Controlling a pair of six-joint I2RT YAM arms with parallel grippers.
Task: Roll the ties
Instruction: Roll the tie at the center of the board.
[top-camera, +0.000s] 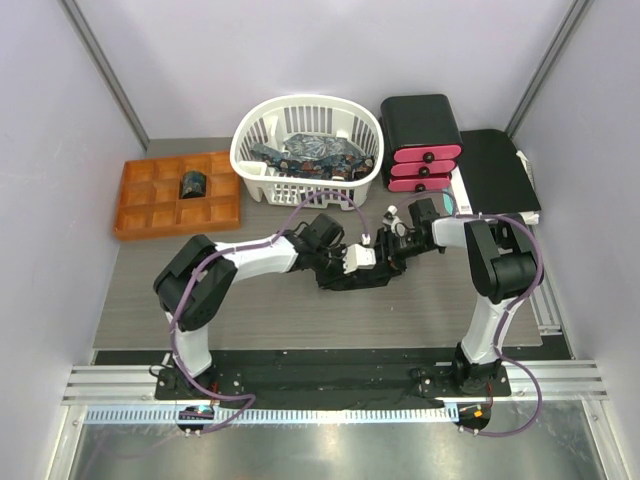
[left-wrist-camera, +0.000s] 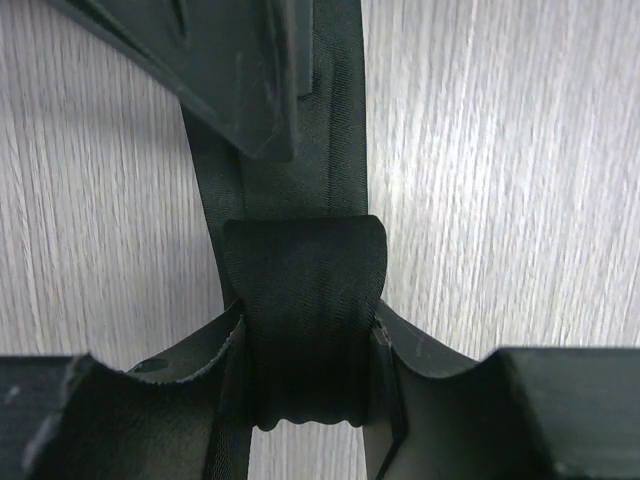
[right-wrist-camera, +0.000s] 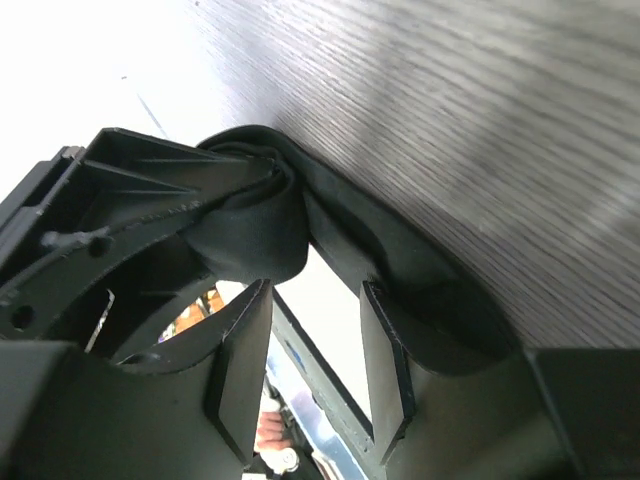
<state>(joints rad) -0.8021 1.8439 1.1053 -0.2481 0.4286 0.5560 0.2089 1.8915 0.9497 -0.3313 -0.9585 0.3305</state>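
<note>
So, left gripper (left-wrist-camera: 308, 345): I had it pinched on the rolled end of the black tie (left-wrist-camera: 303, 290), with one finger (left-wrist-camera: 170, 390) on each side of the roll.
Roll: it sat between my fingers as a short, thick fold, its curved back turned up to that wrist's camera. I could not tell how many turns it had.
Loose length: the rest of the black tie ran from the roll across to my right gripper.
Right gripper (right-wrist-camera: 315, 300): its fingers (right-wrist-camera: 243, 360) were spread, with a bright gap between them. Tie fabric lay bunched across their tips, and in the left wrist view one finger lay over the flat strip just beyond the roll. I could not tell whether it touched.
Meeting place: my two grippers were tip to tip near the middle of the table, just in front of the basket.
Basket (top-camera: 252, 135): white and slotted, it stood behind my grippers and held the patterned ties (top-camera: 310, 152) in a heap.
Tray (top-camera: 140, 215): orange, left of the basket, it had a dark coil (top-camera: 191, 184) in one cell of its middle row.
Box (top-camera: 420, 118): black with pink drawers, it stood just right of the basket.
Folder (top-camera: 497, 170): flat and black, it lay beside the box at the right edge.
</note>
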